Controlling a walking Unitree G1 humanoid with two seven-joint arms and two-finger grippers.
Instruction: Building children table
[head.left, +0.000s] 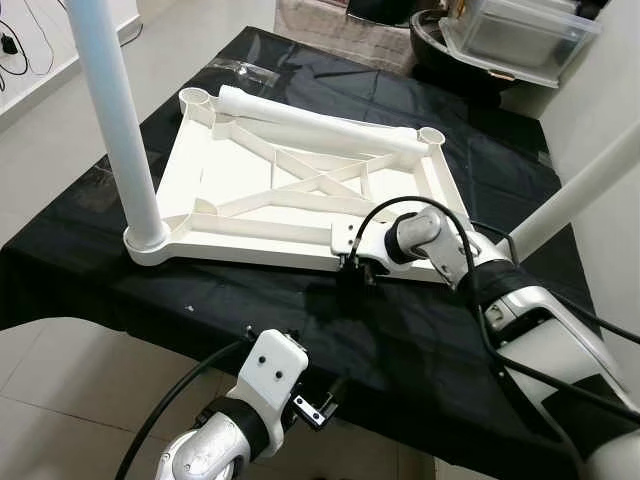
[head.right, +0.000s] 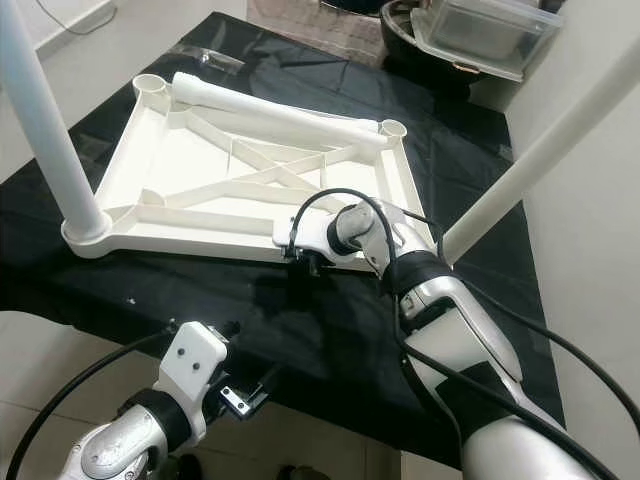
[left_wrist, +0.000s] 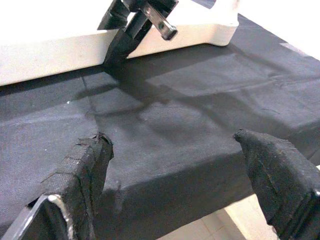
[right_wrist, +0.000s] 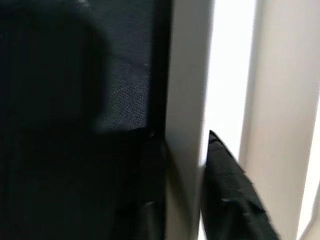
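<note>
A white children's table top (head.left: 260, 160) lies upside down on a black-covered table (head.left: 300, 320). One white leg (head.left: 120, 130) stands in its near left corner socket. Another leg (head.left: 575, 190) rises slanting from the near right corner. A third leg (head.left: 320, 125) lies loose along the far edge between two open sockets. My right gripper (head.left: 355, 268) is at the near rim (right_wrist: 187, 100), shut on it with one finger on each side. My left gripper (left_wrist: 175, 150) hangs low at the table's front edge, open, with only black cloth between its fingers (left_wrist: 90, 165).
A clear plastic bin (head.left: 520, 35) and a dark round object (head.left: 440, 45) stand behind the table at the back right. A pale wall runs close along the right side. Tiled floor (head.left: 60, 400) lies in front and to the left.
</note>
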